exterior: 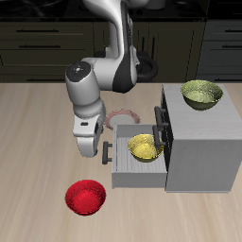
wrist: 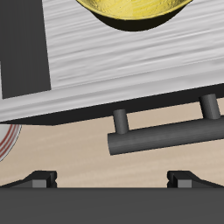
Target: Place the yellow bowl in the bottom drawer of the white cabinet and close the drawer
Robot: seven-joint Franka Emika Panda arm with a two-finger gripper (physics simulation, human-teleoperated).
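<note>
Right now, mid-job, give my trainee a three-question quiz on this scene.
1. True or false: the yellow bowl sits in the open bottom drawer of the white cabinet.
2. What rests on the cabinet top? A) red bowl B) olive-yellow bowl C) nothing
3. Which drawer part lies just ahead of the tool in the wrist view?

Key: 1 true. 2 B, the olive-yellow bowl; the red bowl is on the table. 3 the dark bar handle.
</note>
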